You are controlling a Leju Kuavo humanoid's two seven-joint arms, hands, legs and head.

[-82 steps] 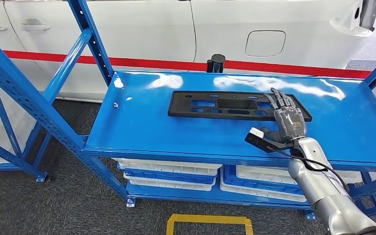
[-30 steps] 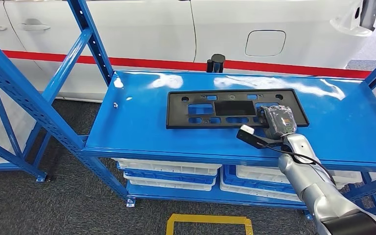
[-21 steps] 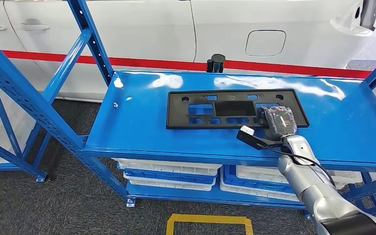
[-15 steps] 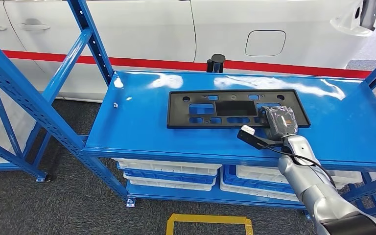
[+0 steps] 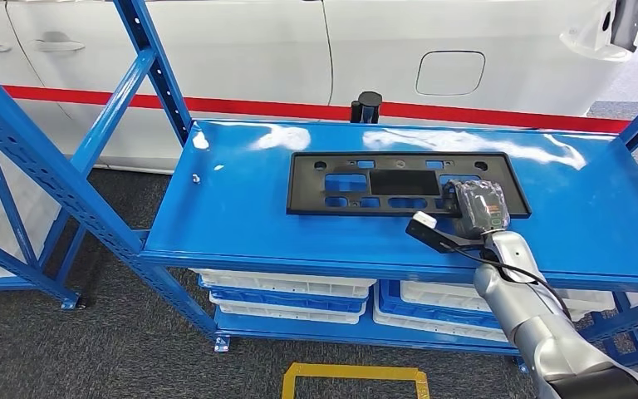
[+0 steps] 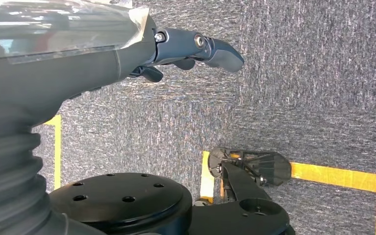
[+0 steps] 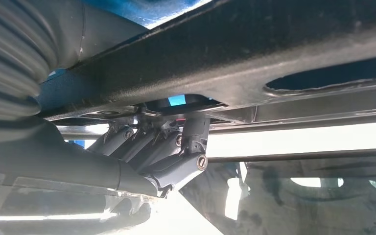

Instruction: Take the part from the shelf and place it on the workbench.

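A flat black plastic part (image 5: 382,181) with several cut-outs lies across the blue top shelf (image 5: 233,208), its near edge raised a little. My right hand (image 5: 480,208) grips its right end, fingers curled over the near edge. In the right wrist view those fingers (image 7: 152,147) press on top of the black part (image 7: 254,54). My left hand (image 6: 191,46) hangs over the grey carpet, holding nothing, its thumb sticking out.
White and blue bins (image 5: 282,287) sit on the lower shelf. Blue uprights and braces (image 5: 50,166) stand at the left, another at the right edge. A white car body (image 5: 382,50) and a black cylinder (image 5: 368,106) lie behind the shelf. Yellow floor tape (image 5: 353,372) marks the carpet.
My right hand went from lying flat on the part's right end to gripping it. Over the last second the part has shifted slightly right with the hand.
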